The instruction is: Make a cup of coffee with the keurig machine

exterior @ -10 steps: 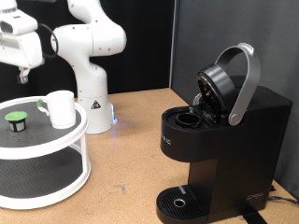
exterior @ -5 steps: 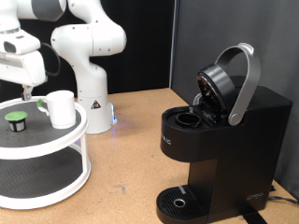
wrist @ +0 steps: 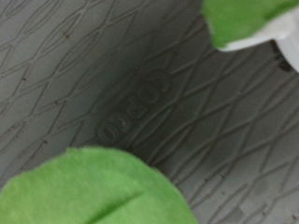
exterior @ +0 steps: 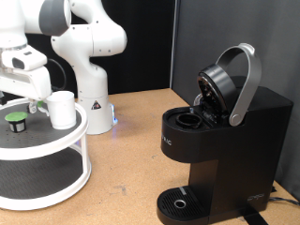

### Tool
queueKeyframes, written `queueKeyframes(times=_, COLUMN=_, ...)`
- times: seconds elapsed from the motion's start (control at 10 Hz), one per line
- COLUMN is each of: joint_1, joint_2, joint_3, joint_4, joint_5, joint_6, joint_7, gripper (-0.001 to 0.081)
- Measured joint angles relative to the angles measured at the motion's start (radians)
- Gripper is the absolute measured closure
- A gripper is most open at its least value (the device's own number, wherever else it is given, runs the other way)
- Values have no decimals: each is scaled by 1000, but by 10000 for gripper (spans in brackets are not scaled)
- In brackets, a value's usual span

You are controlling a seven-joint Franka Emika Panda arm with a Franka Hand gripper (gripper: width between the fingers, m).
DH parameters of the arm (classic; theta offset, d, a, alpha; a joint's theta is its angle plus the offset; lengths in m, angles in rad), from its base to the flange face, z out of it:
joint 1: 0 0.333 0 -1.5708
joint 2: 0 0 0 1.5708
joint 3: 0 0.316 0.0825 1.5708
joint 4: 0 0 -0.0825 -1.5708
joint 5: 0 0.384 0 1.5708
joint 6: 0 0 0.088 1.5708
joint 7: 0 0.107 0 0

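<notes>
The small white cup (exterior: pixel 62 109) stands on the top tier of a white round two-tier stand (exterior: pixel 58 142) at the exterior view's left. A green-topped pod (exterior: pixel 16 120) lies on its black mat, and a green patch (exterior: pixel 42 105) shows on the cup's handle. My gripper (exterior: pixel 36 105) hangs low over the mat, between the pod and the cup's handle and close to the cup's left side. The wrist view shows the mat with one green pod top (wrist: pixel 103 191) close by and the green patch on the cup's handle at the edge; no fingers show. The black keurig machine (exterior: pixel 230 145) stands at the right with its lid (exterior: pixel 223 86) raised.
The arm's white base (exterior: pixel 92 101) stands behind the stand on the wooden table (exterior: pixel 131 159). The machine's round drip base (exterior: pixel 178 202) is at the bottom. A lower tier of the stand (exterior: pixel 37 178) has a black mat too.
My gripper has come down from the upper left and moved a little right, until it is just above the stand's top tier beside the cup. Nothing else has moved.
</notes>
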Motion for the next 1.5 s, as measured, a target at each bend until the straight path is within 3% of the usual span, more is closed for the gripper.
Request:
queueKeyframes(times=0.5, joint_1=-39, joint_2=4, joint_3=-10, joint_4=-52, joint_5=-32, joint_6=102, joint_7=13, gripper=3)
queueKeyframes(times=1.3, joint_1=-42, joint_2=44, joint_3=-10, joint_4=-51, joint_5=-32, joint_6=146, joint_7=36, gripper=3)
queueKeyframes(times=1.4, joint_1=-41, joint_2=48, joint_3=-10, joint_4=-51, joint_5=-30, joint_6=146, joint_7=36, gripper=119)
queueKeyframes(times=1.5, joint_1=-41, joint_2=51, joint_3=-11, joint_4=-51, joint_5=-28, joint_6=146, joint_7=36, gripper=119)
